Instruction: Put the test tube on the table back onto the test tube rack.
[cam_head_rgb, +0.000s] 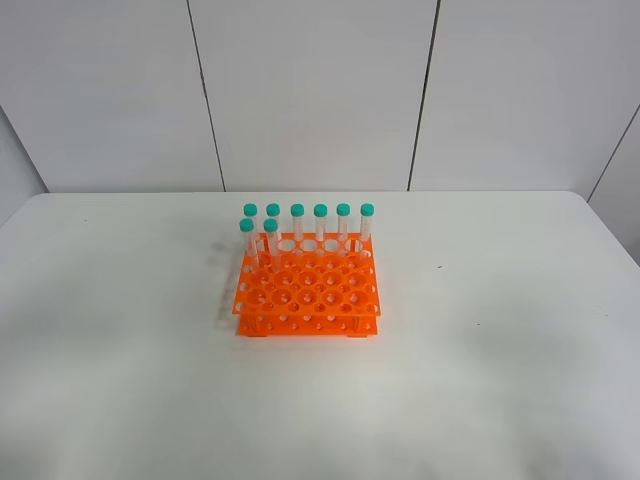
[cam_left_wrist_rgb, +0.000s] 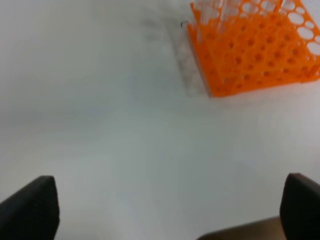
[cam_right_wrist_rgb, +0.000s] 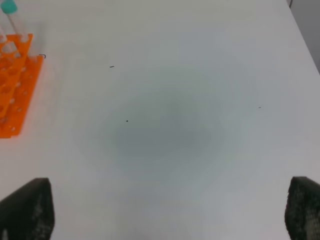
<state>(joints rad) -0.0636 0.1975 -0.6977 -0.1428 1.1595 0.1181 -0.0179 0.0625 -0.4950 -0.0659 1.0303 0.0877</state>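
Observation:
The orange test tube rack (cam_head_rgb: 308, 290) stands mid-table with several teal-capped tubes (cam_head_rgb: 320, 225) upright in its two back rows. No test tube lies on the white table (cam_head_rgb: 500, 350) in any view. The high view shows neither arm. My left gripper (cam_left_wrist_rgb: 167, 212) hangs open over bare tabletop, its dark fingertips (cam_left_wrist_rgb: 30, 210) far apart, with the rack (cam_left_wrist_rgb: 255, 50) ahead of it. My right gripper (cam_right_wrist_rgb: 165, 210) is also open and empty above the table, and the rack's corner (cam_right_wrist_rgb: 12, 85) with one capped tube (cam_right_wrist_rgb: 10, 15) shows at the view's edge.
Grey wall panels (cam_head_rgb: 310, 90) rise behind the table's far edge. In the right wrist view the table's edge (cam_right_wrist_rgb: 300, 30) runs near a corner of the picture. A brownish strip (cam_left_wrist_rgb: 240, 232) shows low in the left wrist view.

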